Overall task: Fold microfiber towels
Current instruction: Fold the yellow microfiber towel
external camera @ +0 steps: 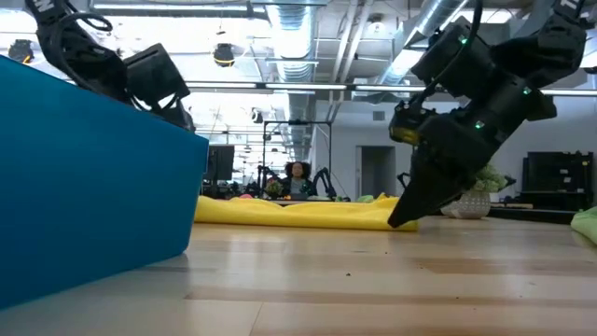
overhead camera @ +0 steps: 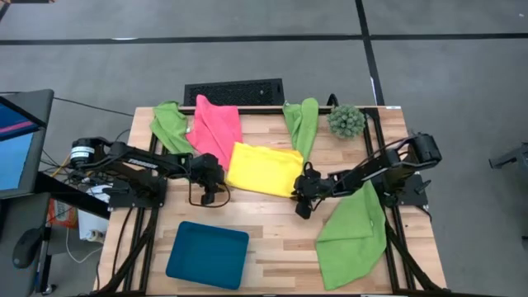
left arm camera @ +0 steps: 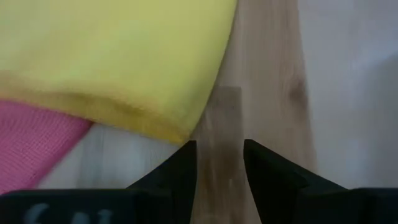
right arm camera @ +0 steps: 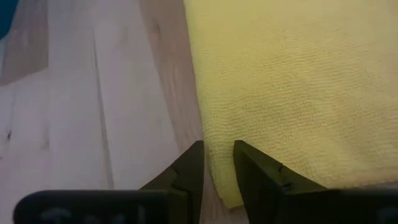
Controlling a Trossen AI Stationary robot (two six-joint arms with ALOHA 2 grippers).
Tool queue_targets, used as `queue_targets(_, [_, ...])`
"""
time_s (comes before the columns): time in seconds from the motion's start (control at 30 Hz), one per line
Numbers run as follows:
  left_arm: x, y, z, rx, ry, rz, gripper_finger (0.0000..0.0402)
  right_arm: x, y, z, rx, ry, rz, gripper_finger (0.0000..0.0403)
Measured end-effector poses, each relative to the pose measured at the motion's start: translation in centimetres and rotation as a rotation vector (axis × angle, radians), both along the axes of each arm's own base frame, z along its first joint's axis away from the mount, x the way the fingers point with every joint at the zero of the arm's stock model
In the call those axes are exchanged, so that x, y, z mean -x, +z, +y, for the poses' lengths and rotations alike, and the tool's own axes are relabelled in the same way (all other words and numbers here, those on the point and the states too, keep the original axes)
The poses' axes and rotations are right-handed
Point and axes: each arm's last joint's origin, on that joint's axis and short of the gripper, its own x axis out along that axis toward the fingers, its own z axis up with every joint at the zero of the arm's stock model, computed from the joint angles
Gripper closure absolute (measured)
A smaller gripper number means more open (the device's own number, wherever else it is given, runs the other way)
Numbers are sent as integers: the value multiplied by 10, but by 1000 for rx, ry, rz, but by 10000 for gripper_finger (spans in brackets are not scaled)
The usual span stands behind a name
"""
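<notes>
Pale wooden planks of the table [overhead camera: 272, 227] carry the folded yellow microfiber towel [overhead camera: 264, 169] at the middle, its far corner overlapping the hot pink towel [overhead camera: 216, 128], with lime green towels [overhead camera: 353, 235] around it; it looks soft, light and limp, best pinched at its near corners. Left gripper [left arm camera: 217, 163] hovers part-open and empty beside one corner, right gripper [right arm camera: 217, 163] straddles the other edge (jaws narrow, not yet clamped, I judge); the dark teal rectangular tray [overhead camera: 208, 254] holds nothing.

The teal tray [external camera: 89, 177] is cut off at the low view's left edge, hiding the left gripper.
</notes>
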Motion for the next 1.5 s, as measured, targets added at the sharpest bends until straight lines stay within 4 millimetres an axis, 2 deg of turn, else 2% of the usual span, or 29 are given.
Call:
queue_targets(0.13, [-4, 26, -2, 68, 12, -126, 295, 1, 10, 0, -3, 5, -33, 290])
queue_targets(0.27, [-2, 53, 1, -60, 46, -265, 318, 2, 9, -1, 3, 4, -21, 290])
queue_targets(0.37, [-2, 61, 3, -177, 49, -321, 333, 1, 9, -1, 5, 3, -25, 290])
queue_targets(0.43, [-3, 55, 5, -206, 35, -311, 342, 2, 8, -1, 7, 3, -15, 290])
queue_targets(0.7, [-15, 14, 5, -85, -9, -197, 365, 1, 8, 0, 9, 1, -22, 290])
queue_targets(0.87, [-20, -12, 3, -66, -35, -96, 370, 1, 8, 0, 9, 1, -22, 290])
queue_targets(1.0, [-23, -23, 3, -32, -28, -66, 371, 2, 8, 0, 2, 8, -10, 290])
queue_targets(1.3, [-19, -20, 0, 88, -6, -41, 371, 6, 14, 0, -28, 28, 3, 290])
queue_targets(1.5, [-12, -6, -3, 138, 15, -58, 371, 9, 32, 0, -17, 48, -58, 290])
